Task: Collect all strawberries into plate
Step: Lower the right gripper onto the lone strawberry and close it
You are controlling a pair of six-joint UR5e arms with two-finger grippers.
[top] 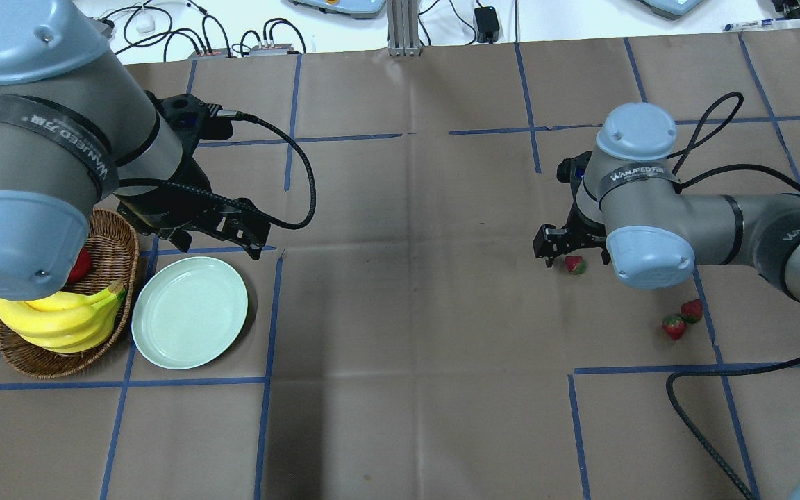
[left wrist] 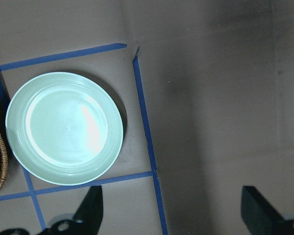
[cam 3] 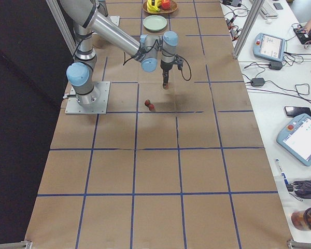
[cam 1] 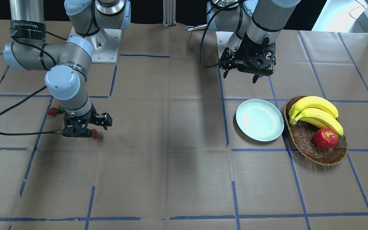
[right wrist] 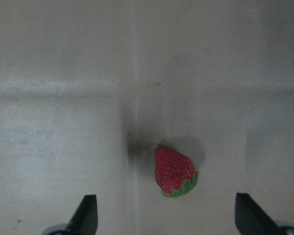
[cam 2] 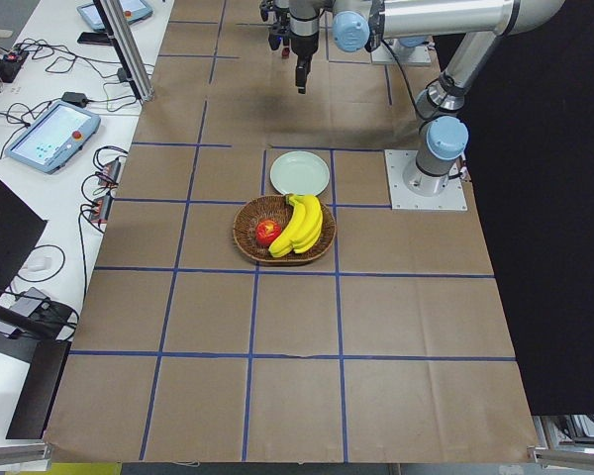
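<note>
Right hand (right wrist: 166,215) is hanging over one strawberry (right wrist: 175,171) on the bench (top: 407,312), fingers spread wide, not touching it. Two other strawberries (top: 674,326) are lying side by side nearby. Left hand (left wrist: 171,210) is hovering near the plate (left wrist: 63,128), fingers apart, gripping nothing. Plate is sitting just beside the basket (top: 39,364), well apart from all three berries.

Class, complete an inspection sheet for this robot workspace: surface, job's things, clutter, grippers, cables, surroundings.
Surface: brown paper table with blue tape grid.
Job's things: three strawberries on the paper, one under the right gripper, two together; plate empty.
Clutter: basket holding bananas and apple, beside plate.
Grippers: left gripper open, above table near plate; right gripper open over one strawberry.
Cables: black cable looping in the air along right arm.
Surroundings: control tablets and wires on side benches.
</note>
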